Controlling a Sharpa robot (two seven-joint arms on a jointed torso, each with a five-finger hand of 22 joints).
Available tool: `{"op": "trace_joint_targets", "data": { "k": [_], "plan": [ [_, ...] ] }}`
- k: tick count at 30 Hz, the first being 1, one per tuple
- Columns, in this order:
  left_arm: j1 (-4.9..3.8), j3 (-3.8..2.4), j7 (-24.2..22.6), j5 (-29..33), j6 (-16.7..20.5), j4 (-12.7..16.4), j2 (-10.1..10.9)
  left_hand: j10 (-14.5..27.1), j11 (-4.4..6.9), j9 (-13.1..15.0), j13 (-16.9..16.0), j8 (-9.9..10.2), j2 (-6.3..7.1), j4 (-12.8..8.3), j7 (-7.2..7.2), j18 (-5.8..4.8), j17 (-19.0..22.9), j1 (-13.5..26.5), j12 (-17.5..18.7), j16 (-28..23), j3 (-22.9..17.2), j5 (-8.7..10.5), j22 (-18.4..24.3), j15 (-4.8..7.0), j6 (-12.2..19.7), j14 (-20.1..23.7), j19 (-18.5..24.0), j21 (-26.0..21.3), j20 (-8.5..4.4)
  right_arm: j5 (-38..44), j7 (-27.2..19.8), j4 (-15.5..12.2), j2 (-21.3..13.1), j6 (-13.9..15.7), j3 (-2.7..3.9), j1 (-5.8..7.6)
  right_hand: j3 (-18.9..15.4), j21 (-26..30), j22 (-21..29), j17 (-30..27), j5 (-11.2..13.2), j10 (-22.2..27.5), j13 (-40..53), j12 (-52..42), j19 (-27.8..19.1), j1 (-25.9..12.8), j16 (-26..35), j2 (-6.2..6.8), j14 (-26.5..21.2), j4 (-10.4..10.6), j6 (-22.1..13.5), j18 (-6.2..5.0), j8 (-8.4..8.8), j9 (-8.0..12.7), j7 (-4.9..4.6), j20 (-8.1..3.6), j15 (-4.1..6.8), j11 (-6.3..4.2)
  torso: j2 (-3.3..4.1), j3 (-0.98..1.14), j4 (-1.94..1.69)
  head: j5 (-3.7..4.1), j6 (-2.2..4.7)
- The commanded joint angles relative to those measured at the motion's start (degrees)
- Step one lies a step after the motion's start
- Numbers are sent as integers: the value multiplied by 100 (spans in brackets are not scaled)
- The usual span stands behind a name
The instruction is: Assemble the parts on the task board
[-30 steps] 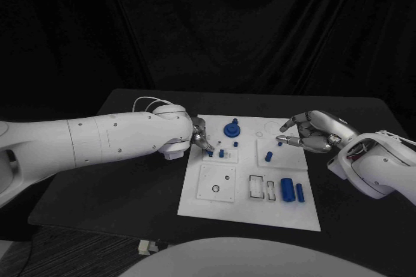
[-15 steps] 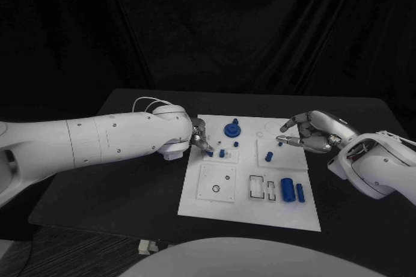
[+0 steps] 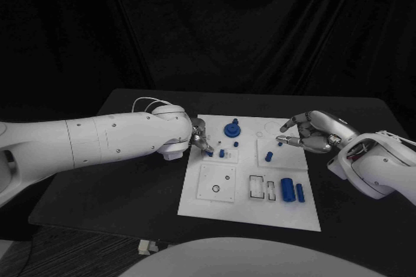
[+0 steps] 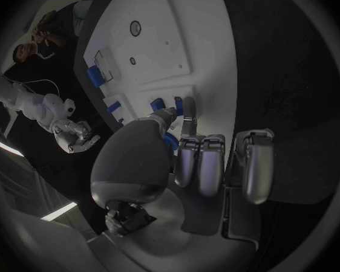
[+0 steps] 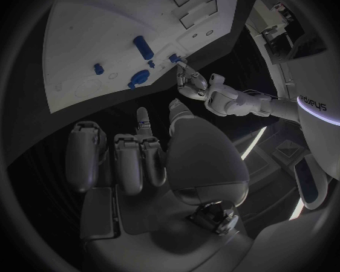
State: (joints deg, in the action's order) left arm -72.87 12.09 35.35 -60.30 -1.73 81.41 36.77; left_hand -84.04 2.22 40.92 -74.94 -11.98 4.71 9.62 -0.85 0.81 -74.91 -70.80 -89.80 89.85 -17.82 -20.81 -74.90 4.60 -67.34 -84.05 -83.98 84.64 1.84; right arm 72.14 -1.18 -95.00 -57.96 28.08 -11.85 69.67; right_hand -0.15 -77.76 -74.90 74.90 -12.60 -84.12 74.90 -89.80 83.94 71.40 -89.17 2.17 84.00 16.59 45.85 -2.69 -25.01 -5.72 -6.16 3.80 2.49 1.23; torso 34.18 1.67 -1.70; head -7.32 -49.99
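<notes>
Two white arms meet over the task board [image 3: 251,205], the white plate at the middle of a black table [image 3: 121,169], with the assembly judged to be partway along. The left hand [image 3: 200,139] sits at the board's left edge, its fingertips [image 4: 189,110] lowered among small blue pegs [image 3: 222,152] in the upper-left panel; whether it pinches one or merely touches it cannot be told, though the pose suggests a piece being seated there. The right hand [image 3: 305,133] hovers just above the board's upper-right corner, fingers curled in over what appears to be nothing, apparently waiting its turn rather than working.

Counted against the board: one round knobbed part [image 3: 231,130] stands near the far edge at its middle; about three small pegs cluster beside the left fingertips, the count uncertain because the hand covers part of that panel; one short block [image 3: 269,157] stands in the upper-right panel, with a smaller piece [image 3: 278,145] just beyond it. Nearer the robot, two cylinders [image 3: 287,186] lie side by side at the lower right beside a rectangular outlined slot [image 3: 256,186], which looks vacant. The lower-left panel [image 3: 217,184] carries small ring marks and no blue piece, probably a socket still to be filled
</notes>
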Motion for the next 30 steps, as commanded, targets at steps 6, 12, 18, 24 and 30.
{"op": "trace_joint_targets", "data": {
  "k": [6,12,18,24,30],
  "plan": [
    [33,12,-233,17,158,-22,-32,-596,47,36,-1506,-55,11,-237,15,93,-1509,-77,-20,15,-181,-38,-1278,16,-1,-595,-82,-50,-1,11,98,-7,-2,-19,3,-14,-11,34,-1090,1341,-31,-588,1510,-20,-9,59,22,-5,555,-12,22,-44,27,11,-2,16,-18,25,0,0,0,1,-1],
    [34,12,-347,17,237,-44,-57,-596,48,61,-1506,-79,13,-260,17,95,-1509,-87,-20,15,-191,-36,-1275,17,-7,-595,-74,-59,-1,11,104,-3,1,-26,3,-15,-10,41,-1088,1337,-32,-588,1510,-20,-12,67,24,-5,554,-15,22,-45,28,11,-3,16,-18,26,1,0,0,3,-1],
    [35,12,-367,17,192,-65,-85,-596,48,67,-1506,-85,12,-262,17,96,-1509,-87,-20,15,-193,-34,-1274,17,-9,-595,-72,-62,-1,11,109,-4,-3,-29,3,-16,-8,42,-1087,1335,-34,-588,1510,-20,-12,77,25,-5,554,-20,23,-45,28,12,-3,16,-19,27,2,0,0,7,-1],
    [38,12,-366,17,192,-72,-90,-596,52,100,-1506,-118,15,-281,22,96,-1509,-87,-20,15,-199,-26,-1273,18,-18,-595,-70,-65,-2,11,112,-6,-8,-29,3,-16,-8,42,-1087,1335,-34,-588,1510,-20,-12,77,25,-5,554,-20,23,-45,28,12,-3,16,-19,27,0,0,0,1,-1],
    [39,12,-353,17,258,-37,-69,-596,61,173,-1506,-181,49,-362,31,94,-1509,-128,-20,15,-229,-40,-1278,26,3,-595,-79,-56,-8,11,111,-10,-13,-27,3,-16,-7,48,-1085,1336,-36,-588,1510,-20,-14,85,24,-5,554,-23,25,-47,27,12,-3,16,-19,27,-1,0,0,0,-1]
  ]
}}
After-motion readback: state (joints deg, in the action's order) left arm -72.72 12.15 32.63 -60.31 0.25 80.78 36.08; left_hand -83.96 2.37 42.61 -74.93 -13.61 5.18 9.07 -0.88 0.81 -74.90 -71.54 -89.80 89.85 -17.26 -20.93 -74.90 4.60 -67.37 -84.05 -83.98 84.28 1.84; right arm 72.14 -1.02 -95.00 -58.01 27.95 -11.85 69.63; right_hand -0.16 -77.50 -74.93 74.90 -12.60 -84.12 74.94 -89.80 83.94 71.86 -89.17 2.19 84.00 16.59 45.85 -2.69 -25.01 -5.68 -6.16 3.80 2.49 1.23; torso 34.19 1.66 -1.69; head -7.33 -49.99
